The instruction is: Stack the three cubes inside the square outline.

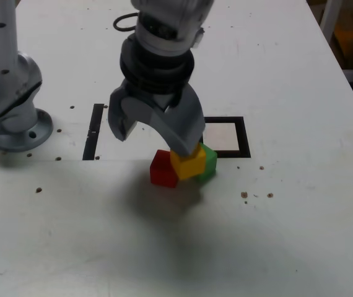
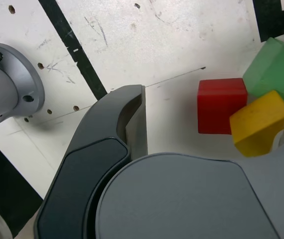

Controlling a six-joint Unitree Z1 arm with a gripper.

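The red cube (image 1: pixel 163 169), yellow cube (image 1: pixel 187 163) and green cube (image 1: pixel 209 162) sit bunched together on the white table, just in front of the square outline (image 1: pixel 244 136) and outside it. The yellow cube (image 2: pixel 258 128) is tilted, wedged between the red cube (image 2: pixel 220 105) and the green cube (image 2: pixel 274 71). My gripper (image 1: pixel 153 141) hangs over them, open with its jaws spread wide. One finger (image 1: pixel 187 139) hangs just over the yellow cube. The other finger (image 2: pixel 132 119) stands clear of the cubes over bare table. A black corner of the outline (image 2: pixel 274 20) shows beyond the green cube.
The arm's grey base (image 1: pixel 12 102) stands at the exterior view's left, with a narrow black strip (image 1: pixel 93 131) between it and the outline. A black cable loop (image 1: pixel 124 23) lies behind the arm. The table's edge (image 1: pixel 350 80) runs along the exterior view's right.
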